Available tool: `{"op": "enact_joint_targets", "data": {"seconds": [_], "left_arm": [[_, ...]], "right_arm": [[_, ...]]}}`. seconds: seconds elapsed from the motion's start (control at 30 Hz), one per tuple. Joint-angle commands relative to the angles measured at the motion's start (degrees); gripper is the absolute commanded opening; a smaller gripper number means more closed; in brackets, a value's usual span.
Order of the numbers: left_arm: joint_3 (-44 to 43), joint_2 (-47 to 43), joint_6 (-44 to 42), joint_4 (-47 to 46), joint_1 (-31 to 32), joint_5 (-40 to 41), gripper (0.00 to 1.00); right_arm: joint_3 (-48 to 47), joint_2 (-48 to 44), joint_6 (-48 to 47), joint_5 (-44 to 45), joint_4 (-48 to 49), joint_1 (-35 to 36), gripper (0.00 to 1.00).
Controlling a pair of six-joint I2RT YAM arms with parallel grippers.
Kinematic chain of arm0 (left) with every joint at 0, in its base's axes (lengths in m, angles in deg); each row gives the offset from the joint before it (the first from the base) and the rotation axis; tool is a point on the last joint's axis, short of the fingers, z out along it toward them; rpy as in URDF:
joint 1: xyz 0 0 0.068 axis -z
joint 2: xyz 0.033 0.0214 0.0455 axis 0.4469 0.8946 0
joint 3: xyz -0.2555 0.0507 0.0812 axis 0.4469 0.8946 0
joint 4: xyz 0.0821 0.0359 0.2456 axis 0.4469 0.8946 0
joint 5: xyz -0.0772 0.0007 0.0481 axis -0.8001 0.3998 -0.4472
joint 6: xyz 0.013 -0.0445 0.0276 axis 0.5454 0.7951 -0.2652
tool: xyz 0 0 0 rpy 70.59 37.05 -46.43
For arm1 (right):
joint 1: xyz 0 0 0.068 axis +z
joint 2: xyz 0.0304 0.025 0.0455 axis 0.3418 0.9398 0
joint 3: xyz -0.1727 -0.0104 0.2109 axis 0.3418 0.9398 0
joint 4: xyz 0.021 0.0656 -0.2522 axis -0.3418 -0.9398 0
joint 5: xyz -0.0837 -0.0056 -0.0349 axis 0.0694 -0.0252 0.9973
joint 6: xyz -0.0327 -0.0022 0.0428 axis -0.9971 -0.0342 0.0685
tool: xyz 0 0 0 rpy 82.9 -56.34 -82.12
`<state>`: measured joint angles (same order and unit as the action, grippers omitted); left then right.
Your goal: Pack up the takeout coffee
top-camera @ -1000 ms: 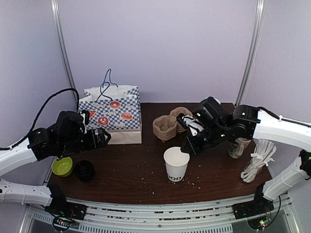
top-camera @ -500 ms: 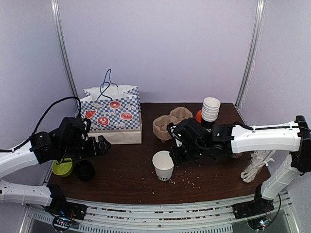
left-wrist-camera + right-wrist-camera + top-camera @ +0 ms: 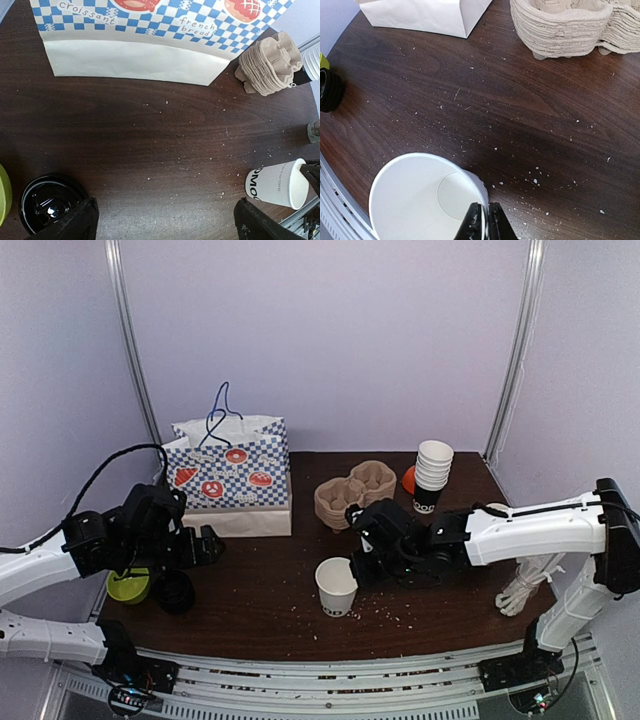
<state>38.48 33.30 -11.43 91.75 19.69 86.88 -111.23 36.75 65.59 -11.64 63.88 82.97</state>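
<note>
The right wrist view shows the right tool [image 3: 482, 225] pinching the cup [image 3: 415, 200] rim; left tool [image 3: 167, 220] gapes.

Light diffuse, from overhead; moderately bright, even. Lilac wall [image 3: 320, 340] flat, no hot spots. Top view soft, low detail, faint shadows under arms. Dark table [image 3: 545, 115] carries dull sheen, paler glare patch toward upper left in right wrist view. Paper cup [image 3: 415, 200] interior bright white, near blown out; dark shadow beside it. Black lid [image 3: 47, 202] shows small reflections. Bag [image 3: 135, 60] edge bows slightly: lens distortion. Wrist views sharp on tabletop crumbs, soft at bottom edge.
</note>
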Motion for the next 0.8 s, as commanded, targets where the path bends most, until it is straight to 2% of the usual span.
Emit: {"op": "enact_joint_targets", "data": {"seconds": [0.0, 0.23, 0.33, 0.53, 0.77], "left_arm": [[-1.38, 0.10, 1.36, 2.19, 0.14, 1.03, 0.98], [-4.06, 0.23, 3.89, 9.97, 0.08, 3.92, 0.98], [-5.53, -0.25, 6.30, 15.56, 0.08, 6.86, 0.98], [-5.36, -2.19, 11.21, 24.81, -2.32, 8.63, 0.89], [0.09, -5.43, 12.27, 25.67, -8.03, 5.35, 0.71]], "right_arm": [[2.33, -1.08, 1.24, -0.01, -0.16, 0.37, 0.17], [2.20, -6.25, 2.31, -2.22, -1.39, 0.30, 0.50], [1.31, -9.13, 2.05, -2.75, -2.68, 0.34, 0.60], [0.71, -14.79, 1.11, -1.62, -3.06, 0.31, 0.63], [1.20, -16.30, 0.45, -3.36, -1.02, 0.36, 0.62]]}}
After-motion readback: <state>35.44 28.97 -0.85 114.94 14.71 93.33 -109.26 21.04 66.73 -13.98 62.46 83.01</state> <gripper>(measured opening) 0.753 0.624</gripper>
